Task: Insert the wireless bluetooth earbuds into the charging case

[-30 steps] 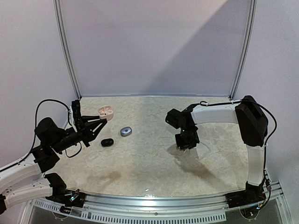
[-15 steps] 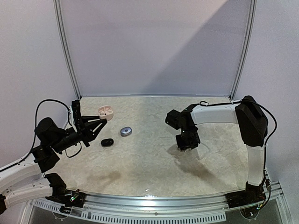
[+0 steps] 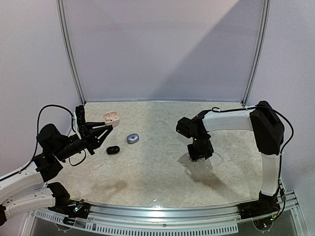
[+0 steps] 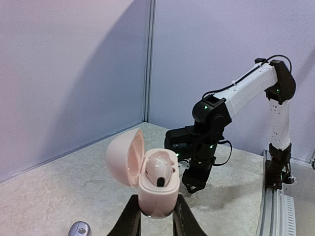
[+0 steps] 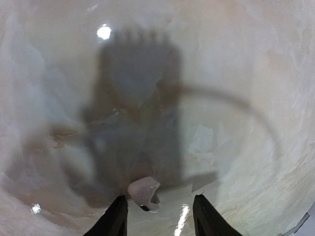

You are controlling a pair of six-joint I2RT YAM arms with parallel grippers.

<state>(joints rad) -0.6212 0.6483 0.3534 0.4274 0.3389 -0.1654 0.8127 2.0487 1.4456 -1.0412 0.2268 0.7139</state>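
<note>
- Right gripper [image 5: 161, 209]: fingers apart, clamped on nothing, pointing down at the table [image 5: 236, 98].
- Loose earbud [image 5: 143, 191]: pale and tiny. It sits in the gap at the fingertips, hard by the finger on the left of the wrist view and well off the other one. Cannot tell whether it touches that finger or lies on the table beneath. Its long axis is too blurred to call.
- Left gripper [image 4: 156, 214]: closed on the base of the pink charging case [image 4: 157, 191], which is held upright with the lid swung open to one side and the mouth up.
- Seated earbud [image 4: 158, 172]: one is in the case. The second socket is not clear from here.
- Key relation: the case is well apart from the right gripper, across the table on that gripper's left. The right arm is by far the nearer to the loose earbud, and the left is occupied.
- Judgement: the loose earbud needs centring between the right fingers before a pinch, then carrying leftward to the open mouth.
- Grey case [image 3: 133, 138] and black case [image 3: 112, 150] lie on the table near the left gripper.
</note>
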